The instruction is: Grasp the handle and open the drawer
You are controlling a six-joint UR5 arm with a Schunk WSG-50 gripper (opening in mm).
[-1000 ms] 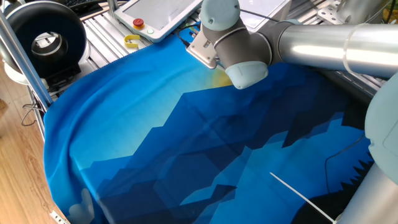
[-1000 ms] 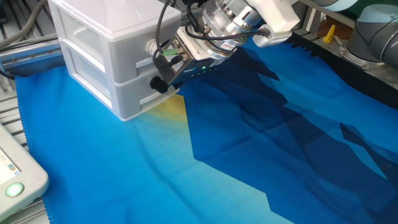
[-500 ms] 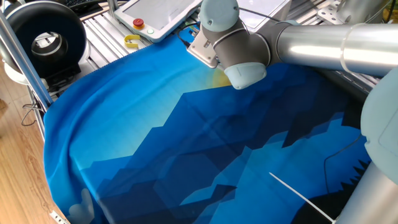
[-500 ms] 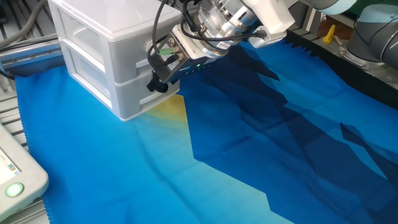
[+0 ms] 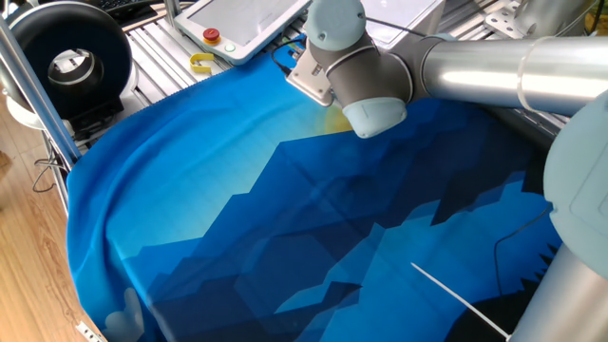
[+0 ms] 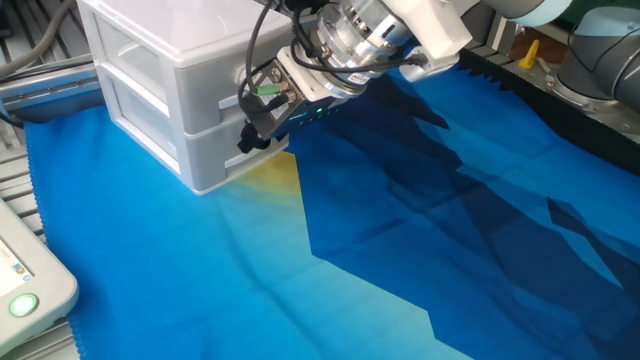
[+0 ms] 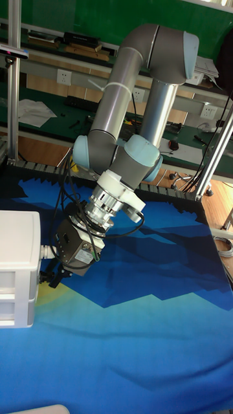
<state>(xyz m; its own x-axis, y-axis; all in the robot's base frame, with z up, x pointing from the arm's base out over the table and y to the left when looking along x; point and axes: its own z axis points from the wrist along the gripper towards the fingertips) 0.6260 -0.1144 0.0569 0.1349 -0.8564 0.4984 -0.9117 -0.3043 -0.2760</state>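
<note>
In the other fixed view the white two-tier drawer unit [image 6: 150,30] stands at the back left on the blue cloth. My gripper [image 6: 248,135] is pressed up to the front of the lower drawer [image 6: 212,155]. Its dark fingers [image 6: 262,108] straddle the spot where the black handle sits, and I cannot separate the knob from them. The tall fixed view shows the gripper [image 7: 48,274] touching the right face of the unit [image 7: 18,246], fingers spread. In one fixed view my arm [image 5: 356,71] hides both gripper and drawer.
A blue cloth [image 5: 237,209] covers the table. A white tablet-like panel [image 5: 242,19] with a red button [image 5: 211,36] lies at the back, with a yellow piece [image 5: 201,64] and a black spool [image 5: 71,57] nearby. The same panel's corner with a green button [image 6: 20,303] shows front left in the other fixed view.
My gripper has slid a little further left toward the drawer front, and its fingers now cover the black knob that showed beside them a second ago.
</note>
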